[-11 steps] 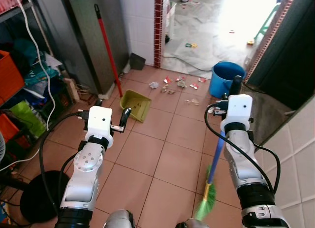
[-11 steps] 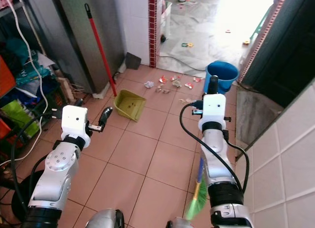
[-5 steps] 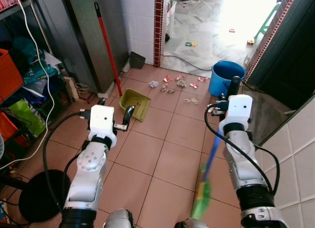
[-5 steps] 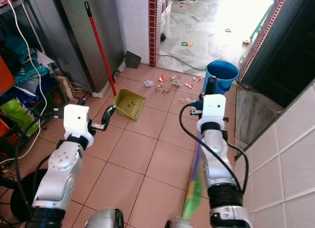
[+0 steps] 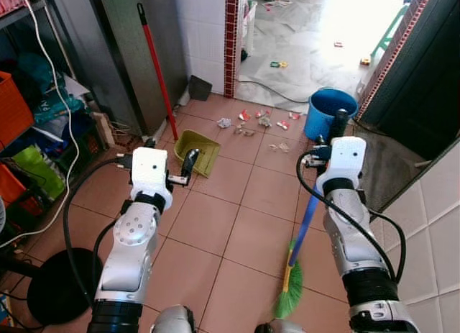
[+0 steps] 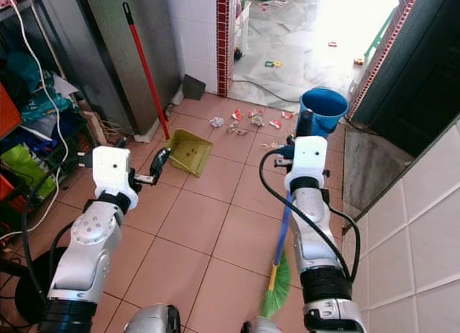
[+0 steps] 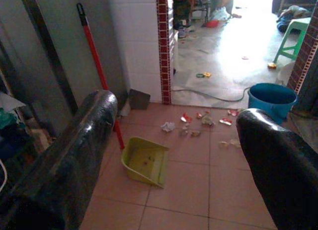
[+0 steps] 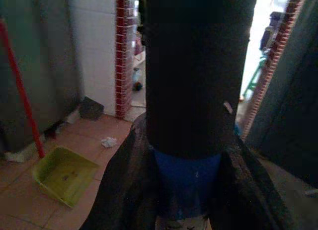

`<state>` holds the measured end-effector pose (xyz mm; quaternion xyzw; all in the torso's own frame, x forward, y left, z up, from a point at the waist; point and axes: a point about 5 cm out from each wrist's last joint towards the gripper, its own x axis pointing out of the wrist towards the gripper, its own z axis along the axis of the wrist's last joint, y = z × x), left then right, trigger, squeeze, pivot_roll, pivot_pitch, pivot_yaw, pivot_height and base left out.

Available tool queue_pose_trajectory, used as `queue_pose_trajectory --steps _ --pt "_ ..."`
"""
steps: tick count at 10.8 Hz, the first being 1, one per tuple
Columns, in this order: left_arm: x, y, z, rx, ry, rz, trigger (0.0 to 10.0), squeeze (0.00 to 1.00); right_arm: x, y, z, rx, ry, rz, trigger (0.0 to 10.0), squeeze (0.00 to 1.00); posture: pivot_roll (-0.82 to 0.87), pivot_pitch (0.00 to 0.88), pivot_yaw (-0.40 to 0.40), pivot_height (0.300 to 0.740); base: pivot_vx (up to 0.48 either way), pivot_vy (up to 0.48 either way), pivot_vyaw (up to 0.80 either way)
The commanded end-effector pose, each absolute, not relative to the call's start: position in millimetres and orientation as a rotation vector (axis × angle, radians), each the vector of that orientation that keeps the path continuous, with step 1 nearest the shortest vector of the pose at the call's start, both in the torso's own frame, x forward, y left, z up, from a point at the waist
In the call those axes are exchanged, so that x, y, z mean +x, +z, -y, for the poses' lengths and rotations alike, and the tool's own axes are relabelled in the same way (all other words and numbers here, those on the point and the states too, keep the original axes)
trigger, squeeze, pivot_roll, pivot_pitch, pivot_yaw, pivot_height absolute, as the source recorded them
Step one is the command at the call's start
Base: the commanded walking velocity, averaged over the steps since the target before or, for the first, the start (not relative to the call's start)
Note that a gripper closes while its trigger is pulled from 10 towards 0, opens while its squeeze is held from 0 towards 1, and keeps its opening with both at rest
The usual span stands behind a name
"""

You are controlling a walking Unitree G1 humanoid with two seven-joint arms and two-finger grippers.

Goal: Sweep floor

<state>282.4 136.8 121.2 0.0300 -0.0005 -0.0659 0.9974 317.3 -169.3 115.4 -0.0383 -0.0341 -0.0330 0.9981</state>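
Right gripper (image 5: 336, 124), raised at chest height, is clenched on the blue plastic broom (image 5: 302, 232), whose green bristles rest on the terracotta tile floor (image 5: 237, 232). Left gripper (image 5: 188, 164), extended forward, is spread and grasping nothing, pointing toward the yellow dustpan (image 5: 198, 152) and the scattered litter (image 5: 259, 122) near the blue bucket (image 5: 329, 111).

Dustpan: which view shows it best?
Left wrist view: the yellow dustpan lies unblocked between the open left gripper fingers. Both eye views show it smaller, beyond that gripper; right wrist view catches it dim, beside the broom-holding right gripper.

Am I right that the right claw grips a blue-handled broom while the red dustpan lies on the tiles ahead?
Not quite: the dustpan is yellow-green, not red, as the left eye view shows. The right claw does grip the blue-handled broom, and the dustpan lies on the tiles ahead.
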Motion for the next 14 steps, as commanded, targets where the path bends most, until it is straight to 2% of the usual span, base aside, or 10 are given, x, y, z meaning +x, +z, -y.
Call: queue_pose_trajectory --steps 1,4,8,10,14 --pt "284.7 130.5 -135.2 0.054 -0.132 0.03 10.0 0.0 319.5 129.2 164.4 -0.04 -0.036 0.119 10.0 0.0 0.05 0.044 -0.01 0.74 0.0 0.0 0.0" --pt "285.1 138.5 -130.1 0.036 -0.145 0.052 10.0 0.0 317.0 129.0 172.3 -0.033 -0.091 0.118 10.0 0.0 0.06 0.05 -0.026 0.74 0.0 0.19 0.0" --pt "283.0 138.9 -126.6 0.041 -0.166 0.035 10.0 0.0 312.9 121.8 163.4 -0.031 -0.084 0.063 10.0 0.0 0.05 0.076 -0.036 0.74 0.066 0.435 0.0" --pt "282.6 141.9 -126.3 0.038 -0.186 0.049 10.0 0.0 313.8 124.2 162.3 -0.039 -0.076 0.075 10.0 0.0 0.05 0.066 -0.037 0.74 0.459 0.0 0.0" --pt "281.7 145.7 -121.5 0.034 -0.22 0.065 10.0 0.0 315.6 125.5 165.8 -0.046 -0.078 0.081 10.0 0.0 0.07 0.065 -0.03 0.74 0.251 0.0 0.0"
